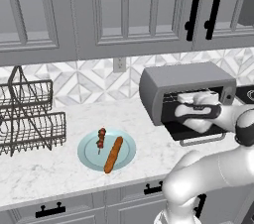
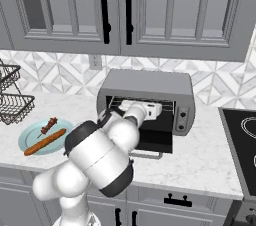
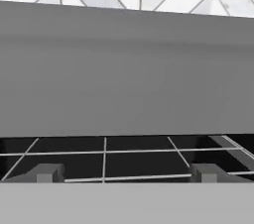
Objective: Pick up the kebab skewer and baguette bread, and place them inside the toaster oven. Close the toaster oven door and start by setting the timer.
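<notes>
Tool: my tool (image 3: 126, 172) is standing spread wide and holding nothing, its tips pointing into the mouth of the toaster oven (image 1: 186, 91).
Door: the toaster oven door (image 2: 155, 140) is lying dropped open just below my hand.
Food: the kebab skewer (image 1: 101, 137) and the baguette bread (image 1: 113, 154) are lying side by side on the plate (image 1: 89, 154), well off to my left on the table (image 1: 59, 173), both untouched.
Risk, rack: I am reaching in empty; backing out carelessly, my fingers could be catching the wire rack (image 3: 104, 156).
Risk, door: my wrist could be knocking the door while swinging left.
Risk, skewer: so thin, it could be slipping from my pinch.
</notes>
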